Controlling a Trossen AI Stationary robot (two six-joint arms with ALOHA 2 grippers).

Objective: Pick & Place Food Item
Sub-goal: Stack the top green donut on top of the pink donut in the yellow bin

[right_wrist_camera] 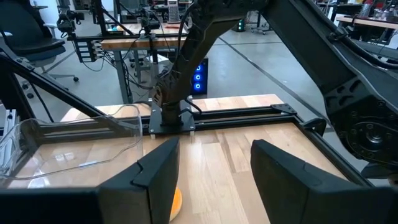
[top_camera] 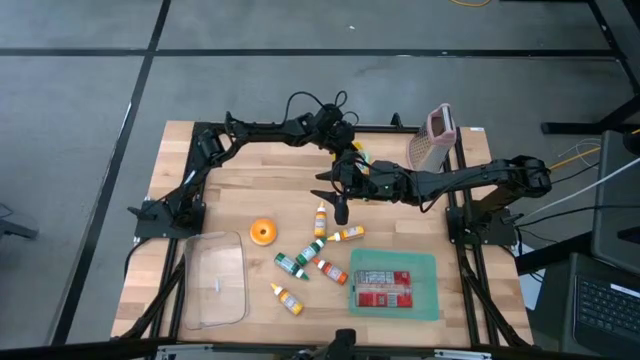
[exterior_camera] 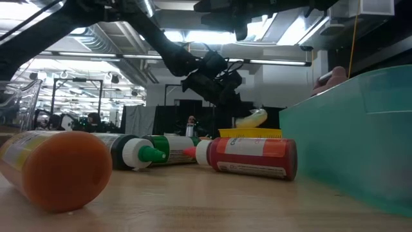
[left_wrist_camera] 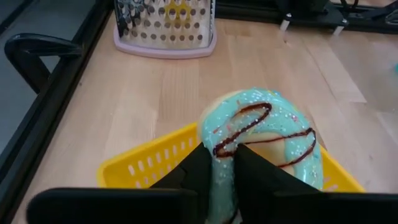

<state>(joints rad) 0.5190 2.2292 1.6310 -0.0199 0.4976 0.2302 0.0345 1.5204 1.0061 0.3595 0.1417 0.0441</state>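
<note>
A doughnut [left_wrist_camera: 267,134] with teal icing and a dark drizzle is held above a yellow slotted basket [left_wrist_camera: 146,165] at the table's far side, next to a pink-framed grater [top_camera: 432,140]. My left gripper [left_wrist_camera: 225,171] has reached along the far edge to it [top_camera: 350,152] and is closed on the doughnut's near edge. From the side, the doughnut [exterior_camera: 251,118] shows tilted above the basket [exterior_camera: 250,133]. My right gripper [right_wrist_camera: 214,168] is open and hangs over the table's middle [top_camera: 338,195], pointing toward the left edge and holding nothing. My left gripper pinches the doughnut's nearest rim [left_wrist_camera: 224,146] between its two fingers [left_wrist_camera: 199,171], with a narrow strip of icing showing between them. The fingers slant down at it from the table's left side. The doughnut hangs tilted above the yellow basket.
Several small sauce bottles [top_camera: 315,250] lie scattered at the table's middle, with a round orange item [top_camera: 264,232] to their left. Near the front edge, a clear plastic container [top_camera: 215,280] stands on the left and a teal tray [top_camera: 425,300] with a red packet on the right.
</note>
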